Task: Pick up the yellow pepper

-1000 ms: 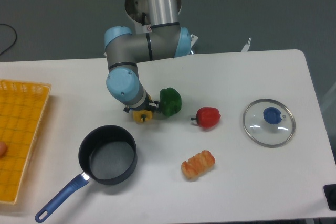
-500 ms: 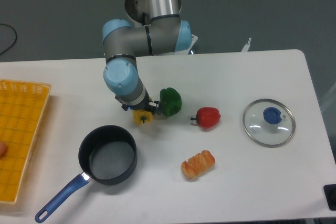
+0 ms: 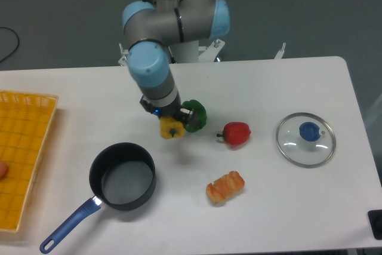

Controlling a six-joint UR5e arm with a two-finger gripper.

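lifting is the step you are in, as far as these views let you judge: the small glossy bright-yellow bell pepper point(image 3: 171, 129) is sitting under the black two-finger gripper point(image 3: 170, 120), and the gripper is clamping it from above. a soft shadow is lying on the white counter point(image 3: 280, 207) below and to the right of the pepper, which suggests it is hanging well clear of the surface, though you cannot be sure of the gap.

the pepper is hanging just beside the dark green bell pepper point(image 3: 195, 115), which is partly tucked behind the gripper, so you are working in a tight spot. your next move is calling for a straight rise, keeping the grip firm, so the yellow pepper is not brushing the green one or slipping on its glossy skin.

around it you are seeing a red bell pepper point(image 3: 236, 133) to the right, an orange-brown croissant-like bread point(image 3: 225, 187) nearer the front, a black saucepan with a blue handle point(image 3: 122, 176) near the front left, a round glass lid with a blue knob point(image 3: 305, 139) far right, and a yellow plastic tray point(image 3: 24, 156) cut off at the left edge.

the fingertips are mostly hidden by the wrist and the pepper, and the pepper's stem is small but visible.
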